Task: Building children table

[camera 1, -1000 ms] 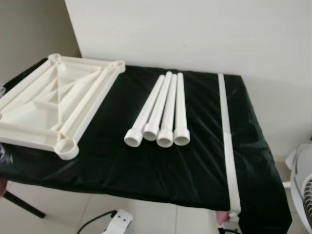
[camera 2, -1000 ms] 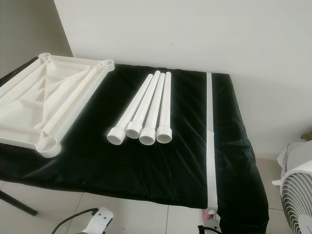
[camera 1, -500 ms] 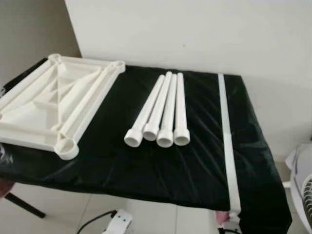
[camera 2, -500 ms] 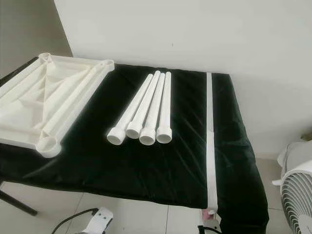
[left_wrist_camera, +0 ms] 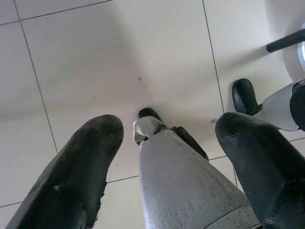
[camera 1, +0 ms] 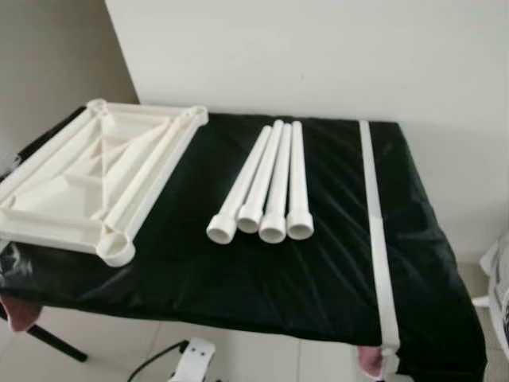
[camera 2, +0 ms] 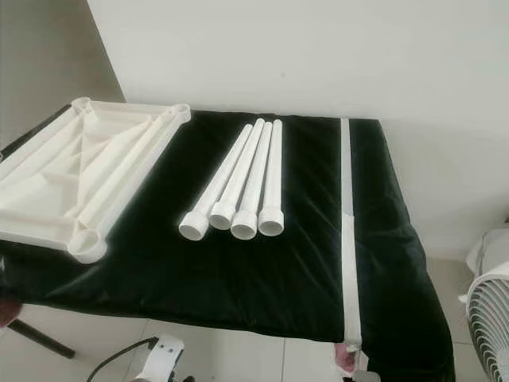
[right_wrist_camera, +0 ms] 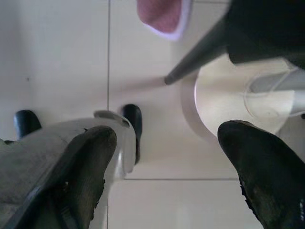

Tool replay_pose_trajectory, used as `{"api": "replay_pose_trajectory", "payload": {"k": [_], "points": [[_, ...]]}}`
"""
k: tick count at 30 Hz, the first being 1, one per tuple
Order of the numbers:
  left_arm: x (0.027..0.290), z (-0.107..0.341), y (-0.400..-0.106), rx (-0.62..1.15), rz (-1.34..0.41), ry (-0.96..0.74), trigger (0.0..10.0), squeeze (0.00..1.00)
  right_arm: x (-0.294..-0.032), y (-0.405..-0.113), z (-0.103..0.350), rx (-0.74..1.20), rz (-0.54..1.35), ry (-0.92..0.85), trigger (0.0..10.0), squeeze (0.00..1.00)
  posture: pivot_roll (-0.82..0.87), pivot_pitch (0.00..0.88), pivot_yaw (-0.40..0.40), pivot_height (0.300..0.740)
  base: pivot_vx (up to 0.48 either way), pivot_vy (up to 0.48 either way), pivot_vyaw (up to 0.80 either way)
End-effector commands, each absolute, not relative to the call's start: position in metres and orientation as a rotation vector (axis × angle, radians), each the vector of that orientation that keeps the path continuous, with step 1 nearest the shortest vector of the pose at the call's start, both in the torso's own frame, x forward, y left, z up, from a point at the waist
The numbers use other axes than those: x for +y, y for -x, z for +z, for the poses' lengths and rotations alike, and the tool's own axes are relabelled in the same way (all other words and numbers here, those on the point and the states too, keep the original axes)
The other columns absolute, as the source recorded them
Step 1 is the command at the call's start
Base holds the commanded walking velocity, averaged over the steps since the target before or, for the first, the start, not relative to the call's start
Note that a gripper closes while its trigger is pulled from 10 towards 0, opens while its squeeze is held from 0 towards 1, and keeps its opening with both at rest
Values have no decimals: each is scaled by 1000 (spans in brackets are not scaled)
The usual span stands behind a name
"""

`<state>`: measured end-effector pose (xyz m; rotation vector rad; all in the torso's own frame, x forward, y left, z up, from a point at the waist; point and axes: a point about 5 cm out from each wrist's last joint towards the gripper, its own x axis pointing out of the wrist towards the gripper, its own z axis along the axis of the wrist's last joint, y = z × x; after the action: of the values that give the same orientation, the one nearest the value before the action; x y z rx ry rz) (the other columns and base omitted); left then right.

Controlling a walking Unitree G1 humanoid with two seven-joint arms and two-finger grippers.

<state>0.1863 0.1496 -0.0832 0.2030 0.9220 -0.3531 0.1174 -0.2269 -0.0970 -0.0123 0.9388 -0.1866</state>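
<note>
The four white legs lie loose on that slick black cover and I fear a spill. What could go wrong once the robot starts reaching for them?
1. The four white legs are round tubes lying side by side and touching; nudging one may roll the rest across the black cover.
2. The white tabletop frame has its near corner well back from the table's front edge; a hard push could still slide it off.
3. The fan stands close to the table's right side, where a swinging arm might hit it.

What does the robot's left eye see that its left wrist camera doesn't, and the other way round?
Left eye view: the upside-down white tabletop, four white legs side by side and a white strip, all on a black cloth. Left wrist view: the left gripper, its black fingers spread open, beside the robot's grey leg. Both: pale floor tiles.
</note>
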Motion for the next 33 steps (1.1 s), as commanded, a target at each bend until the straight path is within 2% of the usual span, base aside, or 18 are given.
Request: {"api": "replay_pose_trajectory", "payload": {"k": [1, 3, 7, 17, 28, 33], "points": [[153, -86, -181, 938, -329, -214, 10000, 0, -225, -110, -100, 968, -190, -4, 10000, 0, -2, 0, 19, 740, 0, 0, 0], [156, -87, -178, 964, -317, -138, 10000, 0, -224, -114, -99, 955, -210, -21, 10000, 0, 7, 0, 7, 740, 0, 0, 0], [159, -87, -178, 971, -297, -143, 10000, 0, -223, -117, -99, 957, -201, -17, 10000, 0, 22, 0, 4, 740, 0, 0, 0], [148, -86, -182, 966, -309, -117, 10000, 0, -219, -129, -96, 928, -150, -26, 10000, 0, 46, 0, -20, 740, 0, 0, 0], [155, -90, -173, 996, -247, -83, 10000, 0, -216, -131, -96, 929, -172, -50, 10000, 0, 45, 0, -10, 740, 0, 0, 0], [159, -91, -172, 1004, -228, -77, 10000, 0, -213, -130, -97, 939, -167, -54, 10000, 0, 52, 0, -5, 740, 0, 294, 0]]}}
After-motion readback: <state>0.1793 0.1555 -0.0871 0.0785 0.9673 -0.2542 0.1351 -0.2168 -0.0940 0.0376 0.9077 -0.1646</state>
